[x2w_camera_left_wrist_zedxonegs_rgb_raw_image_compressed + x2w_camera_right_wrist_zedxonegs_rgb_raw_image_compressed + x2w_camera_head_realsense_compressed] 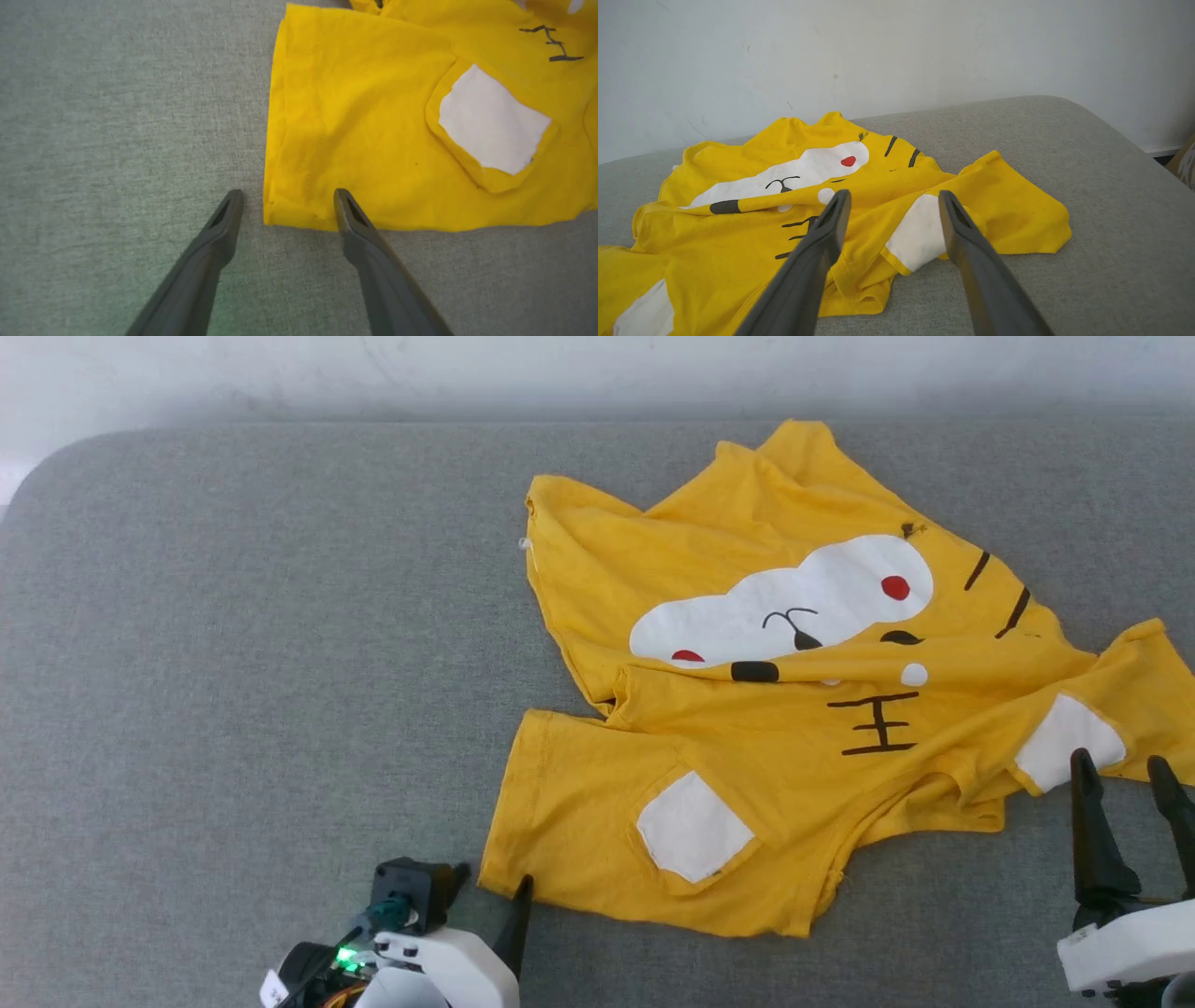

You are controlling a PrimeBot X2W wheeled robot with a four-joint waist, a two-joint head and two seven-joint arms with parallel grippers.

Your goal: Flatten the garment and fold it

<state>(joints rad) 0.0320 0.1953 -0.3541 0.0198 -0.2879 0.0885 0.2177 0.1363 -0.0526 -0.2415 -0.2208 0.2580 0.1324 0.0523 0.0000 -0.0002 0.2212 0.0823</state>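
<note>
The garment [775, 728], a bright yellow T-shirt with a cartoon face print, lies rumpled and partly folded over itself on the grey cushion [233, 663]. In the head view it runs from the upper middle down to the lower middle and out to the right edge of the frame. The left gripper [287, 193] sits at the bottom of the head view, left of centre, with its fingers spread wide and nothing held. In the left wrist view the shirt's nearest corner falls between the two tips: one finger overlaps the yellow hem, the other is over bare grey fabric (whether either tip actually touches the cloth cannot be told). The right gripper [1119, 758] stands at the lower right of the head view, also wide apart and empty, its tips just below the sleeve with the white patch [1069, 742]. In the right wrist view that patch shows between the fingers. Another white patch [693, 826] lies at the lower middle of the shirt. Most of the left half of the cushion is bare, up to its rounded corner at the upper left. A pale wall [560, 373] runs along the top, just behind the shirt's far edge.
</note>
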